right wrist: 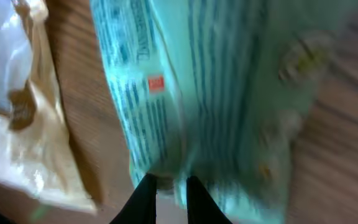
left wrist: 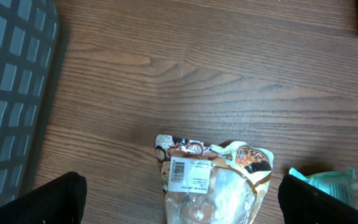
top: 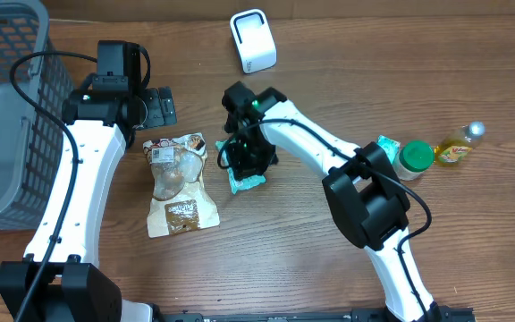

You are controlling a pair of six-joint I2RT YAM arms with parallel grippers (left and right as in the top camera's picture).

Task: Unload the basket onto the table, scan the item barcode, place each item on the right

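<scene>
A teal packet [top: 247, 182] lies on the wooden table just right of a brown-and-clear snack bag [top: 179, 183]. My right gripper [top: 249, 156] is down on the packet. In the right wrist view its two dark fingertips stand close together, at the near edge of the teal packet [right wrist: 229, 93]; the right gripper [right wrist: 166, 179] is not quite shut on it, and the view is blurred. My left gripper [top: 159, 107] hovers wide open over the table behind the snack bag [left wrist: 216, 186], whose white barcode label [left wrist: 189, 174] faces up. The white scanner [top: 253, 41] stands at the back.
A grey mesh basket [top: 7, 107] fills the left side of the table. A green-lidded jar [top: 414, 158] and a small bottle of yellow liquid [top: 459, 149] stand at the right, beside the right arm's elbow.
</scene>
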